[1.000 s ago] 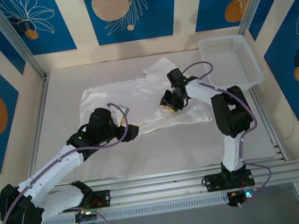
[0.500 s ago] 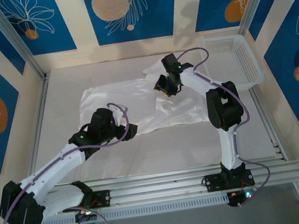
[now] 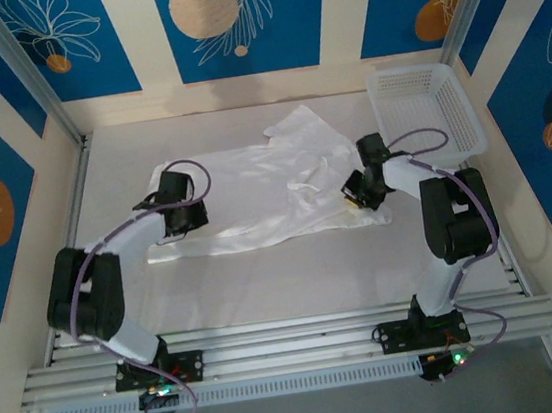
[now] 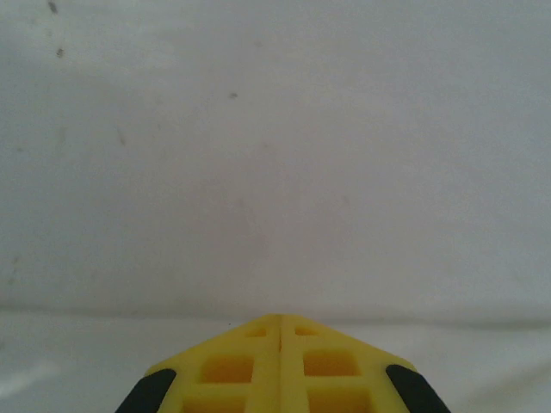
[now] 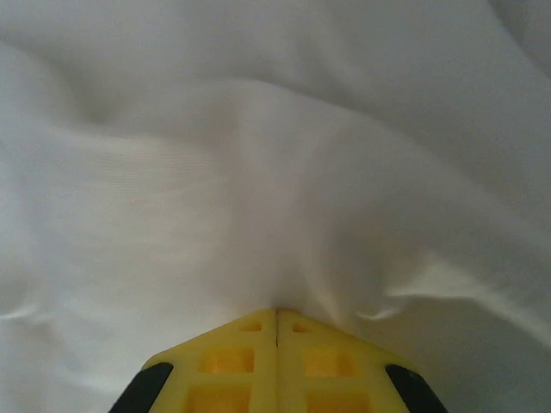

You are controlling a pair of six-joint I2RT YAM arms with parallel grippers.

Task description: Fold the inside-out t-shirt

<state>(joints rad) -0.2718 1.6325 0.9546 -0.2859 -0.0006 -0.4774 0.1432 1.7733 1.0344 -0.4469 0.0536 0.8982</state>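
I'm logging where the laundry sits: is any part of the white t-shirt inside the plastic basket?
No, the t-shirt lies spread on the table, left of the basket, outside its rim.

A plain white t-shirt lies on a pale grey-white table. The basket is white plastic in an open lattice pattern. The wall panels are deep blue with white line-drawn leaves and orange and peach circles, separated by cream strips. Both arms are white with black joints and trail purple cables. The left gripper and right gripper are bright yellow with square hollows and black outer corners.
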